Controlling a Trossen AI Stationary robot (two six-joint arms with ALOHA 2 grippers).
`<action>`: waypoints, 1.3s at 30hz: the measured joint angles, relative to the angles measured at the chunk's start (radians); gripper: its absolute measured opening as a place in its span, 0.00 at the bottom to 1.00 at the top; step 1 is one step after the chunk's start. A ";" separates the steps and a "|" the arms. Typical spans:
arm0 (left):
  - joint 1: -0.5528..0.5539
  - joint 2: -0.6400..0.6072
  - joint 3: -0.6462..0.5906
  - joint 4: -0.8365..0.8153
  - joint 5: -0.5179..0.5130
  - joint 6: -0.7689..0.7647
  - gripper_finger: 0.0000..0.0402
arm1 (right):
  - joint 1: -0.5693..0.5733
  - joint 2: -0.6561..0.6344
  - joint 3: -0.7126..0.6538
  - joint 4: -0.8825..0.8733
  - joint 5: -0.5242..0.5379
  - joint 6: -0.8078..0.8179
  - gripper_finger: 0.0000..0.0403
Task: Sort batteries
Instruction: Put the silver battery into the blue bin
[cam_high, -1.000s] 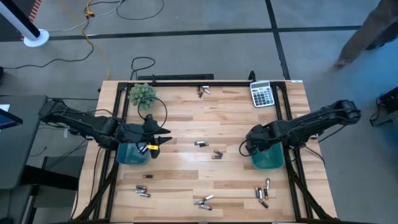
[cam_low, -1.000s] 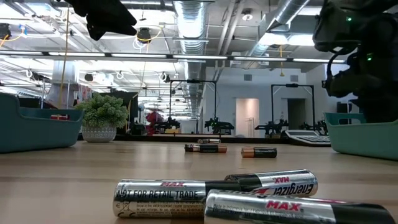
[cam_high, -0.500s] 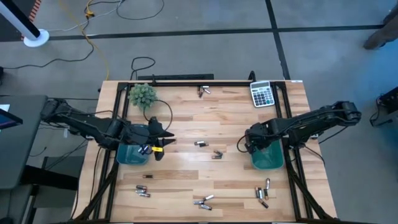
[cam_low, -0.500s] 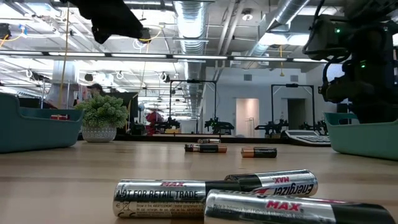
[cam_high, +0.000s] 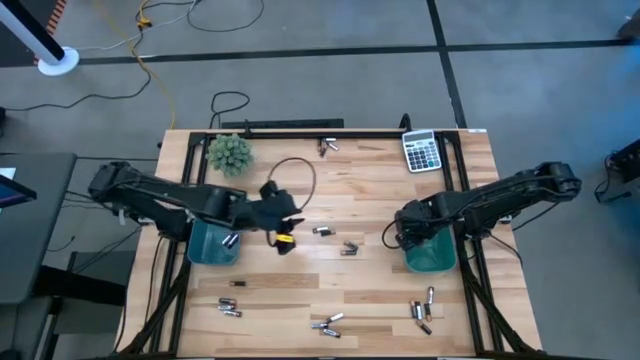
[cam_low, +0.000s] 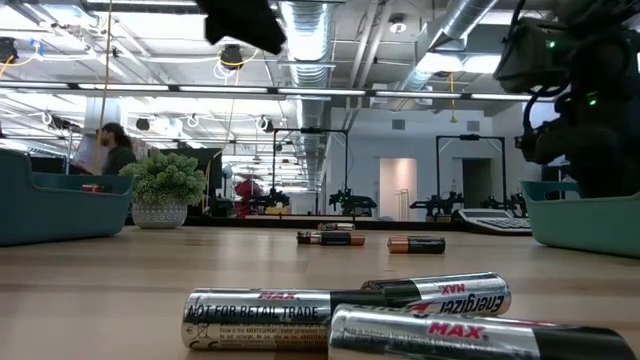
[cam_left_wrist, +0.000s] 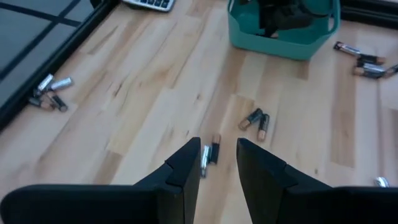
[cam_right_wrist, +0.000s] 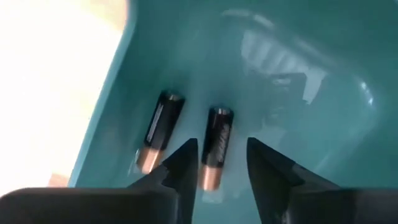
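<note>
Batteries (cam_high: 328, 323) lie scattered over the wooden surface (cam_high: 370, 180): a pair (cam_left_wrist: 209, 154) ahead of the left gripper's fingertips, another pair (cam_left_wrist: 258, 122) just beyond it, small clusters farther out toward the surface's edges. Two dark, copper-tipped cells (cam_right_wrist: 217, 144) rest on the floor of the right teal bin (cam_high: 430, 257), just ahead of the right gripper's fingers and not touching them.

Left gripper (cam_high: 283, 236): above the surface, just past the left teal bin (cam_high: 212, 246), which has cells in it. Jaws apart with a narrow gap, nothing between them; wood and the battery pair show through the gap in the left wrist view.

Right gripper (cam_right_wrist: 219, 163): down inside the right bin. Jaws apart, empty, one of the two dark cells visible in the gap below them.

Beyond the grippers: grey calculator (cam_high: 421, 151) at a far corner, small potted plant (cam_high: 229, 153) at the other.
</note>
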 joint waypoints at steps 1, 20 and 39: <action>0.007 0.025 0.024 0.002 0.000 0.011 0.24 | 0.005 -0.009 0.009 -0.021 -0.008 -0.003 0.41; 0.176 0.423 0.284 -0.061 0.181 0.052 0.24 | 0.163 -0.431 0.290 -0.334 0.236 -0.035 0.43; 0.239 0.661 0.284 -0.102 0.368 0.122 0.24 | 0.159 -0.470 0.290 -0.335 0.283 -0.022 0.43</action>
